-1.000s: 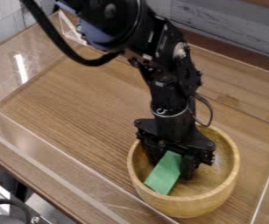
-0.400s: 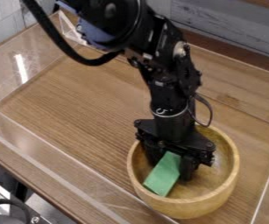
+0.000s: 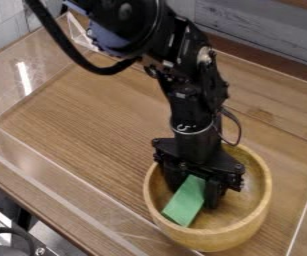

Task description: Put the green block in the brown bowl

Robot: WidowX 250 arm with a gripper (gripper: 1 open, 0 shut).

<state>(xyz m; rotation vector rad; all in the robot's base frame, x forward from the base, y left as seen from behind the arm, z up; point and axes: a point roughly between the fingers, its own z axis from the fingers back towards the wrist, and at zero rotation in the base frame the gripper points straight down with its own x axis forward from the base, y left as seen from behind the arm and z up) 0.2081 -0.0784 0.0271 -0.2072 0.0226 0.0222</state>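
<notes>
In the camera view, the green block (image 3: pixel 185 203) lies inside the brown bowl (image 3: pixel 264 205) on the desk (image 3: pixel 96 115), below the end effector (image 3: pixel 200 186) in the picture and slightly to its left. Its upper end disappears among the dark fingers; its long axis slants from lower left to upper right, towards them. The only arm comes down from above. Whether the end effector grips the block or has released it, I cannot tell, since the fingers hide the contact. The block looks matte green, plain and straight-edged, its lower end near the bowl's inner wall.
</notes>
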